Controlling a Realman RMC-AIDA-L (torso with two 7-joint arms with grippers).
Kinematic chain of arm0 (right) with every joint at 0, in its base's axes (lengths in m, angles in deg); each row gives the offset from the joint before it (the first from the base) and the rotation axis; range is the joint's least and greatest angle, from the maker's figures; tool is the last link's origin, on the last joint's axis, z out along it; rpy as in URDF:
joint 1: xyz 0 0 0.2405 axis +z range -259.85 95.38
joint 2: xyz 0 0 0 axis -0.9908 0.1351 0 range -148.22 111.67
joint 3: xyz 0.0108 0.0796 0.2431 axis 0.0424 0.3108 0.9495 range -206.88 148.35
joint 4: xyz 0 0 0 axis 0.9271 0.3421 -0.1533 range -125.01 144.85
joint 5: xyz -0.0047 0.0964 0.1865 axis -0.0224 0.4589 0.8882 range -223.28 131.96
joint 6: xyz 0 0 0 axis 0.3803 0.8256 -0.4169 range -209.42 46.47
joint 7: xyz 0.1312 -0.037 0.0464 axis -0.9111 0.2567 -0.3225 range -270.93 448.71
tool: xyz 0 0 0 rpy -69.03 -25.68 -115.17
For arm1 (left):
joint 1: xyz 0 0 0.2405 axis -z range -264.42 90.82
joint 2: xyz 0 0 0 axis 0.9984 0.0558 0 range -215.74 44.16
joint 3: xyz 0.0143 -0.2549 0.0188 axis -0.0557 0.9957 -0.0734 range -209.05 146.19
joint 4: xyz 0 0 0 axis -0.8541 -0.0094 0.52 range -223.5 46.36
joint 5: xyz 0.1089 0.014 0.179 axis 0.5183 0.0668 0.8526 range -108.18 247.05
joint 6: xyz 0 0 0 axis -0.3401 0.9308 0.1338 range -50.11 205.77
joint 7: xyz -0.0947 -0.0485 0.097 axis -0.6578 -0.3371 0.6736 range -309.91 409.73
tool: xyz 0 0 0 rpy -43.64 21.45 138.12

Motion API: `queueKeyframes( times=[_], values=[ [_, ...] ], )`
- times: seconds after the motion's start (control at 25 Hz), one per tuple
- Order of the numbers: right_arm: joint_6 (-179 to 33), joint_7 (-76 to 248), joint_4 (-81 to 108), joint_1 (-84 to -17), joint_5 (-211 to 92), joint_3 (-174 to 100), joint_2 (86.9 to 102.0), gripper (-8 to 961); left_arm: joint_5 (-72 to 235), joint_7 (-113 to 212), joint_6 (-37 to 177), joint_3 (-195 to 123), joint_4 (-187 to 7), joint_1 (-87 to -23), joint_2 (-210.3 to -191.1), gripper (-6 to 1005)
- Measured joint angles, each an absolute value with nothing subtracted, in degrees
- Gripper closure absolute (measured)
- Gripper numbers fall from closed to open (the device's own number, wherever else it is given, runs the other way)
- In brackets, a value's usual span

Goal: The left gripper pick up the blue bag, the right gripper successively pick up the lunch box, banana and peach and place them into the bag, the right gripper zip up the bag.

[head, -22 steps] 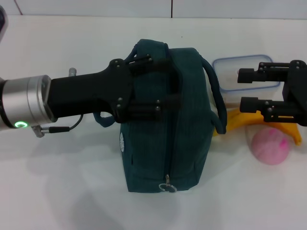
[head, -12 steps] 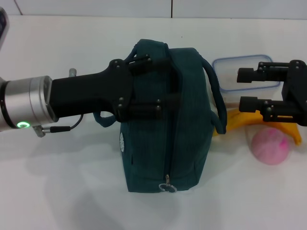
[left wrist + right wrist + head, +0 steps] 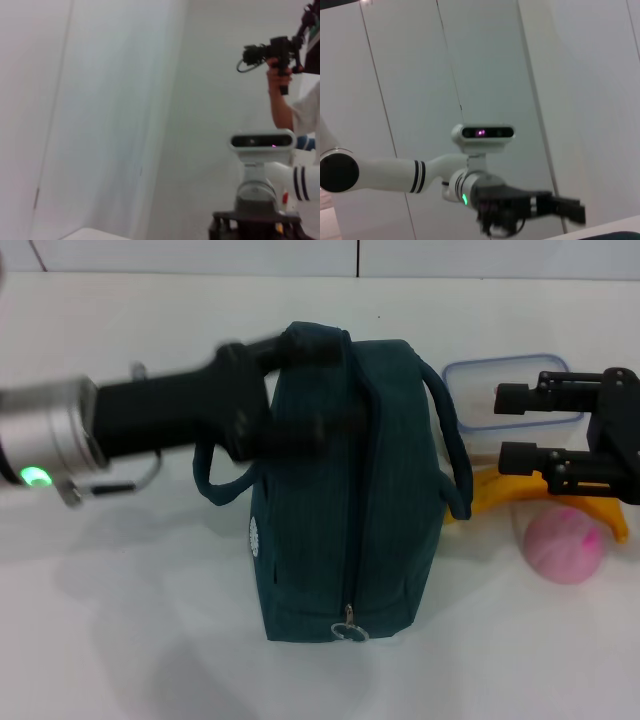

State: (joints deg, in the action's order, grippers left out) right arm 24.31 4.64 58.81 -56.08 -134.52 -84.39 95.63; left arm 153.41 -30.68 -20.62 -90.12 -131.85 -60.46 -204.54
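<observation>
Blurring smears the left claw (image 3: pixel 305 390) in the head view; its fingers reach over the top of the blue bag (image 3: pixel 345 490) near the far handle, and they seem parted, though whether they grip anything cannot be told. The bag stands upright at the middle of the white surface (image 3: pixel 150 640), its zipper ring pull (image 3: pixel 349 623) at the near end and a small round white logo (image 3: pixel 254 538) on its left side, too small to read. The right claw (image 3: pixel 510 425) hovers open, jaws well apart, over the lunch box (image 3: pixel 470 390), hiding much of it. Only parts of the banana (image 3: pixel 490 495) show, beneath that claw and behind the bag's right handle. The peach (image 3: pixel 564 545) lies just beside it. The right wrist view shows the left claw farther off, below its wrist camera (image 3: pixel 482 134).
</observation>
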Motion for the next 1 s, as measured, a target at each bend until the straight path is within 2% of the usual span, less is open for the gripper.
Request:
queueKeyframes(
  times=[0.2, 0.24, 0.44, 0.68, 0.84, 1.0],
  values=[
    [24.38, 4.73, 58.82, -56.79, -134.52, -84.39, 95.46, 342, 156.49, -41.26, -20.60, -86.16, -138.72, -60.46, -203.20, 111],
    [24.38, 4.99, 58.81, -56.98, -134.51, -84.38, 95.40, 342, 161.35, -49.71, -20.22, -84.50, -142.76, -60.08, -201.98, 111],
    [24.26, 7.33, 58.77, -58.26, -134.15, -83.94, 95.51, 342, 172.34, -69.89, -20.49, -83.11, -152.98, -59.61, -200.20, 111],
    [24.38, 9.09, 57.68, -58.59, -133.97, -82.94, 95.63, 343, 177.07, -85.58, -24.52, -84.27, -161.14, -60.19, -201.44, 112],
    [24.50, 9.39, 57.32, -58.46, -133.93, -82.80, 95.63, 343, 177.04, -90.63, -24.74, -85.01, -161.20, -59.61, -201.68, 112],
    [25.18, 10.11, 57.38, -58.70, -133.90, -82.78, 95.63, 345, 178.59, -92.16, -24.05, -85.17, -160.12, -58.00, -202.74, 112]
  ],
)
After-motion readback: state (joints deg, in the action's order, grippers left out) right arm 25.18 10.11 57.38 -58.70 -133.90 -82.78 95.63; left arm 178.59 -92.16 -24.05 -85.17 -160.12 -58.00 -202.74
